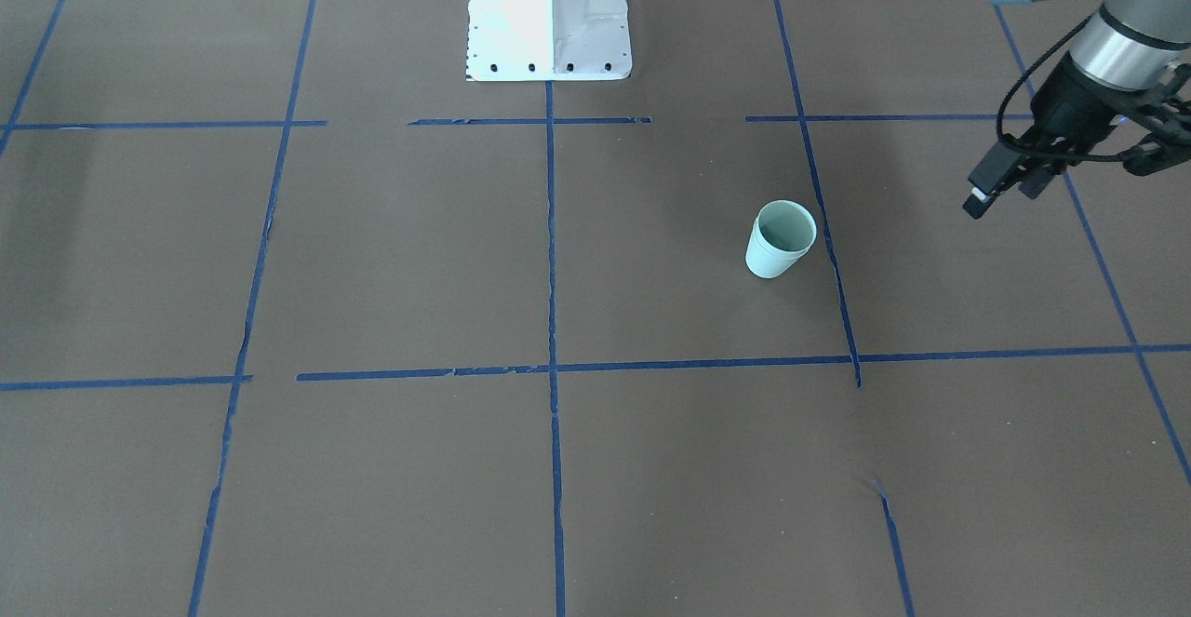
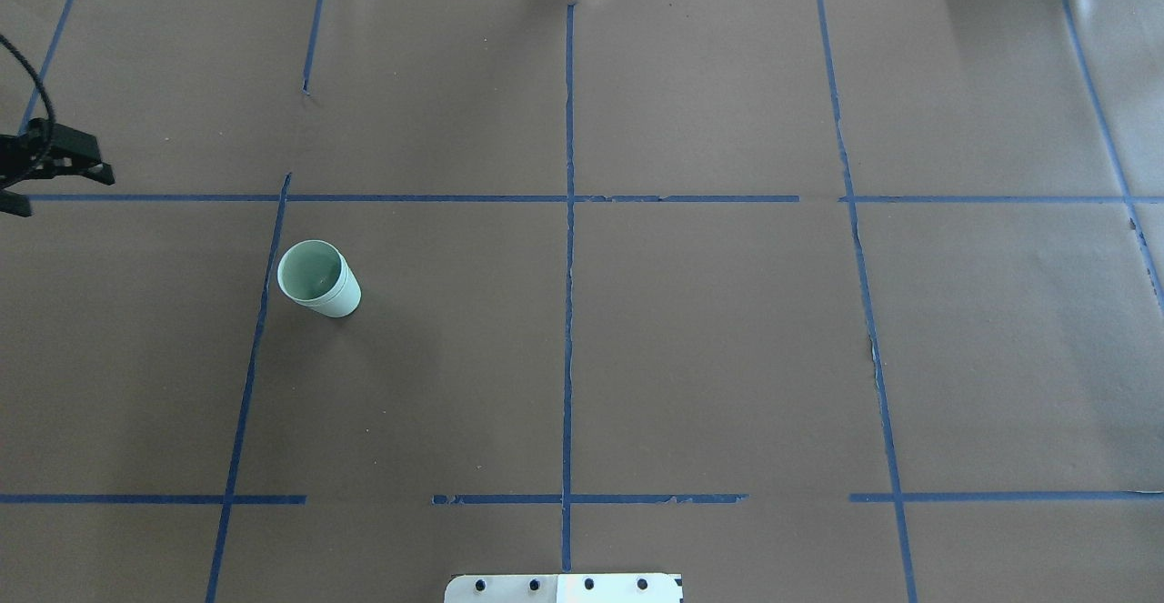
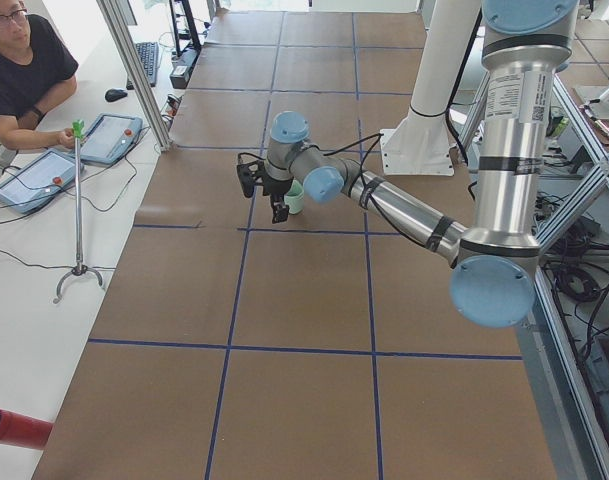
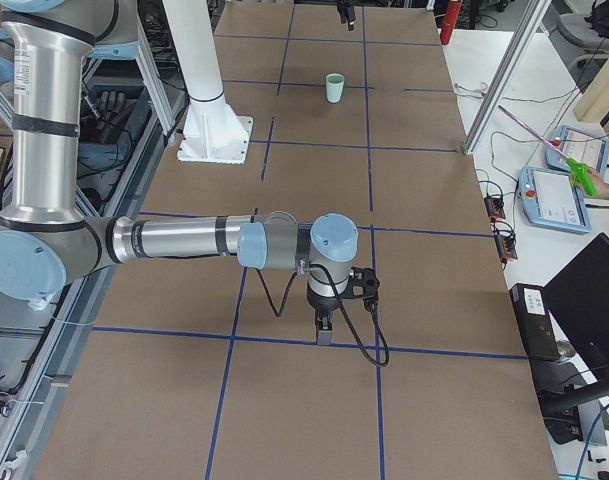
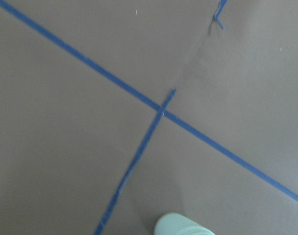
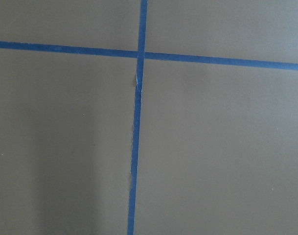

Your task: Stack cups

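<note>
Front-facing view, cups: the cups (image 1: pixel 780 238) stand upright and mouth up as one nested stack on the table (image 1: pixel 372 254). A second rim line shows just below the top rim. The stack sits in the half toward the end on the robot's left, about midway between the robot-side edge and the operator-side edge, just beside a blue tape line (image 1: pixel 831 263).
Front-facing view, left gripper: the left gripper (image 1: pixel 1001 198) hangs above the table near the end on the robot's left, well apart from the cups. Its fingers are spread, with nothing between them.
Front-facing view, base plate: the white base plate (image 1: pixel 549 40) lies at the middle of the robot-side edge.
Overhead view, cups: the stack stands on the side of the blue tape line that faces the table's middle.
Overhead view, left gripper: it is partly cut off at the end on the robot's left; its fingers are spread.
Left side view, cups: the stack is partly hidden behind the left gripper.
Left side view, operator: the operator (image 3: pixel 19 70) sits beyond the operator-side edge.
Right side view, right gripper: the right gripper (image 4: pixel 324 330) points down over the table toward the end on the robot's right, well apart from the cups. Whether its fingers are spread or together cannot be told.
Left wrist view, cups: the stack's top shows at the frame's bottom edge, near a tape crossing.
Right wrist view, table: brown surface with a tape crossing.
</note>
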Robot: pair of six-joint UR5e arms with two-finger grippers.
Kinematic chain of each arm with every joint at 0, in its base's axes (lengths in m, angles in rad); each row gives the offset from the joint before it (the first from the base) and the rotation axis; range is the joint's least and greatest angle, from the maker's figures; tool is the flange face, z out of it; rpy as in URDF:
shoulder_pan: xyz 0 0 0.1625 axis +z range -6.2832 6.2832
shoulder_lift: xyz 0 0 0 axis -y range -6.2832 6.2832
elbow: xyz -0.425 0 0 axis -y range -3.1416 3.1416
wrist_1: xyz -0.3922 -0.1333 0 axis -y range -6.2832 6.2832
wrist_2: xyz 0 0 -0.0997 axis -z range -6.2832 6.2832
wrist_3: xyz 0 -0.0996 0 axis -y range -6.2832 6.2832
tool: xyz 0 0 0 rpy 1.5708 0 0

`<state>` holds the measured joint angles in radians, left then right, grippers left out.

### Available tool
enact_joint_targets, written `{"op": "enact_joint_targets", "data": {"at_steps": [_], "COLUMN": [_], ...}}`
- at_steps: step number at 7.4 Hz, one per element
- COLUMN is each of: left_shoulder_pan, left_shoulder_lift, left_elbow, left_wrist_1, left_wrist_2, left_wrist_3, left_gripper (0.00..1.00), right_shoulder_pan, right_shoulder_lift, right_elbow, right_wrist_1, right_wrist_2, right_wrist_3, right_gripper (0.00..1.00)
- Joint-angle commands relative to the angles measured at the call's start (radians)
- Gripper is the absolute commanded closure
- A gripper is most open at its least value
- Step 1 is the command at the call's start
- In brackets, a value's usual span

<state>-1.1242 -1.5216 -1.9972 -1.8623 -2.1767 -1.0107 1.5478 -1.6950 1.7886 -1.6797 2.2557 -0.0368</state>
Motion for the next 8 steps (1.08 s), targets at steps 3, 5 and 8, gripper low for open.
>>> {"op": "enact_joint_targets", "data": {"at_steps": [3,5,8], "left_shoulder_pan": [-0.462,-0.569,-0.568], "left_shoulder_lift": [0.121,-0.059,-0.054], "left_elbow": [0.2,0.257,0.29], "left_wrist_1": [0.177,0.476,0.471], "left_wrist_2": [-0.115,-0.117,-0.193], "left_wrist_3": [0.927,1.078,1.078], "left_gripper": [0.0,0.0,0.0], "right_shoulder_pan": [0.0,0.0,0.0], "right_shoulder_lift": [0.0,0.0,0.0], "right_elbow": [0.0,0.0,-0.002], "right_wrist_1": [0.0,0.0,0.0], "right_wrist_2": [-0.001,0.001,0.001], "right_wrist_3": [0.0,0.0,0.0], "right_gripper": [0.0,0.0,0.0]}}
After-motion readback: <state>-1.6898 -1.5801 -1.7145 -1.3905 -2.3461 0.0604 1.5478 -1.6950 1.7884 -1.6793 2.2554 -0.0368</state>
